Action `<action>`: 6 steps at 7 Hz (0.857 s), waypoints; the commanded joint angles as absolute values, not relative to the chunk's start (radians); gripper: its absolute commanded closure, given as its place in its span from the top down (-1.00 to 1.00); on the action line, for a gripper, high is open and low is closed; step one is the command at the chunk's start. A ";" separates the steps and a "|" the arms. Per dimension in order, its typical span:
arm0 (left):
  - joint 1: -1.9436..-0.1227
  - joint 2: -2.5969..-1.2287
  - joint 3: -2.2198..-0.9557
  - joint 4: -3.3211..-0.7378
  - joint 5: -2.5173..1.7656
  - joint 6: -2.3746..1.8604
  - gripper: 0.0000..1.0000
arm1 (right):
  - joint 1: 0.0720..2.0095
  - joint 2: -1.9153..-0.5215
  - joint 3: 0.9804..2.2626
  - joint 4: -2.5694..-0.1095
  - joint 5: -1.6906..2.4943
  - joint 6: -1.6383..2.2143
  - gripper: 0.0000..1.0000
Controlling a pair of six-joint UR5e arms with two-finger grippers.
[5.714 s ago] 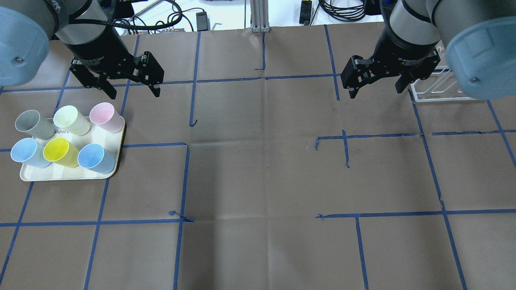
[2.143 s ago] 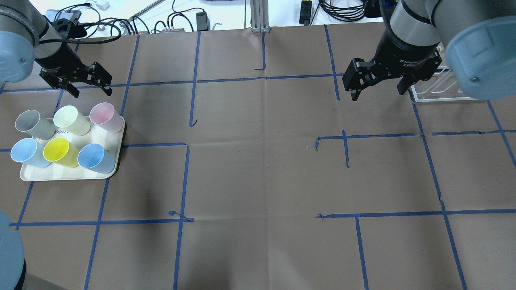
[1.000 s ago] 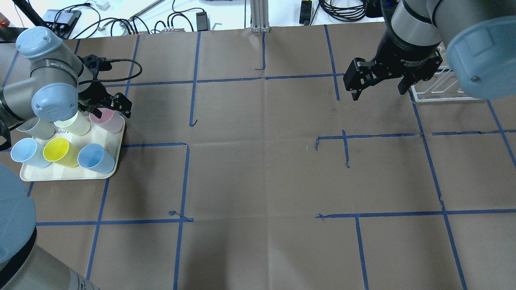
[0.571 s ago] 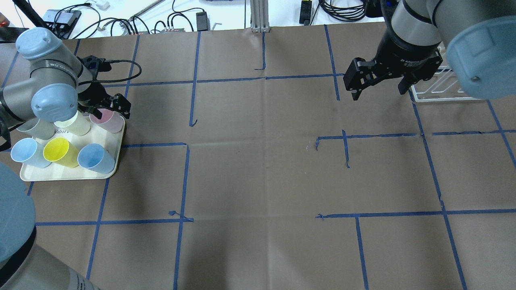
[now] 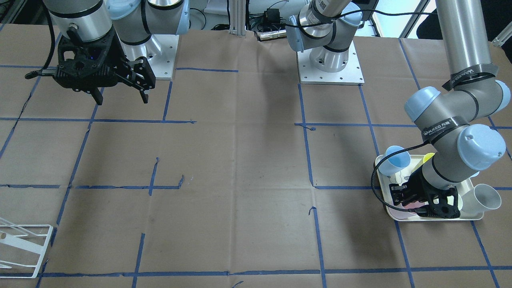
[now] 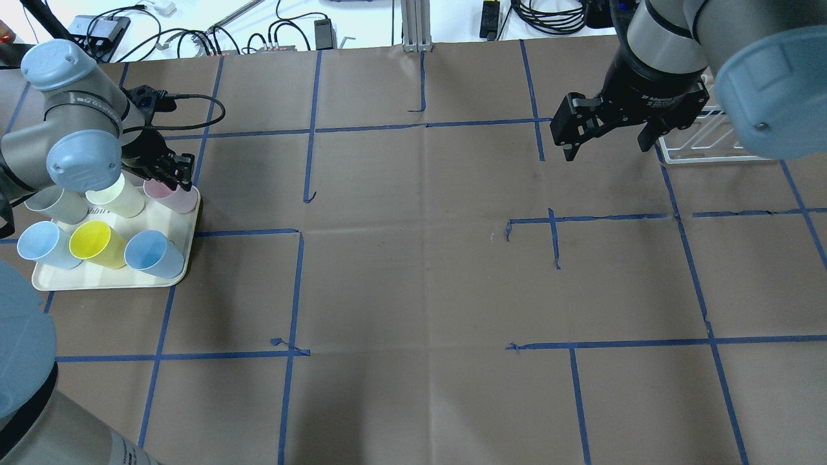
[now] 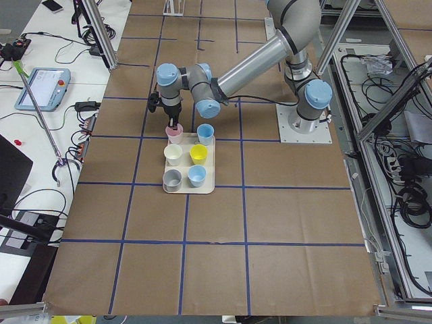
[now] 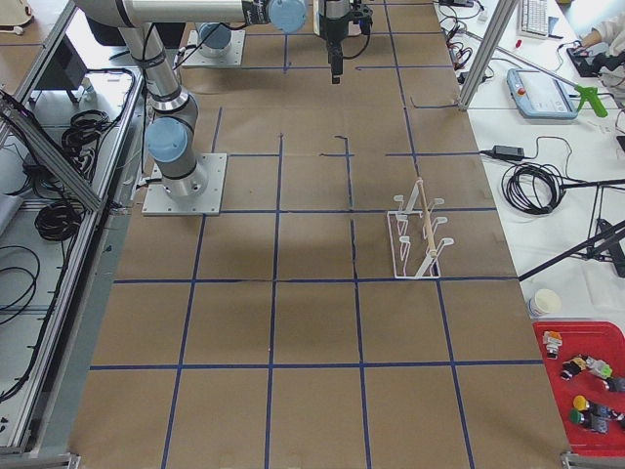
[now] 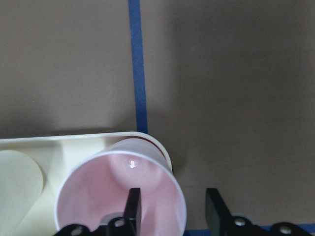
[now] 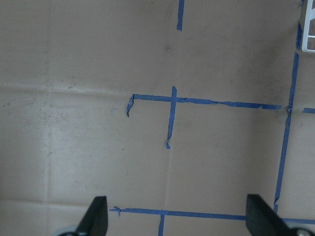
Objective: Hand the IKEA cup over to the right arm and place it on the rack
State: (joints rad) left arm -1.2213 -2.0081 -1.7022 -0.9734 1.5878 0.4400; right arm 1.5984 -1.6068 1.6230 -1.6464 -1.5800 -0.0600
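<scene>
Overhead exterior view has the left gripper (image 6: 169, 173) lowered over the far corner of the cream tray (image 6: 110, 279), the corner nearest the table's middle. The pink cup (image 6: 173, 197) stands upright there. The tray lies on the left half of the brown paper-covered table (image 6: 413, 290), which is marked with blue tape lines (image 6: 310, 129).

From the left wrist camera, the left gripper (image 9: 173, 216) straddles the wall of the pink cup (image 9: 108, 196). One finger (image 9: 132, 206) is down inside the mouth. The other finger (image 9: 215, 211) is outside, over the paper, with a gap between it and the cup's wall. The jaws stand apart and are not clamped on the cup. The cup sits right against the rounded corner of the tray's rim (image 9: 74, 140).

Five more cups stand upright on the tray:
- a pale yellow cup (image 6: 116, 197) just beside the pink one
- a grey cup (image 6: 55, 205) at the far left corner
- a light blue cup (image 6: 39, 242) along the near edge
- a bright yellow cup (image 6: 97, 242) along the near edge
- a blue cup (image 6: 152, 253) along the near edge

The right gripper (image 6: 606, 145) hangs above bare table on the right half, its jaws spread wide with nothing between them. Just beside it, close to the table's far edge, is the white wire rack (image 6: 685, 155). The rack stands with slanted rods and carries no cup (image 8: 415, 239).
</scene>
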 commanded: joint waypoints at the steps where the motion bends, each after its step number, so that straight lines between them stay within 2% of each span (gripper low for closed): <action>1: -1.221 -2.000 -1.694 -0.976 1.609 0.456 -1.00 | 1.598 -1.606 1.623 -1.647 -1.580 -0.060 1.00; 6: -1.236 -1.898 -1.675 -1.038 1.595 0.448 -1.00 | 1.598 -1.608 1.623 -1.649 -1.580 -0.061 1.00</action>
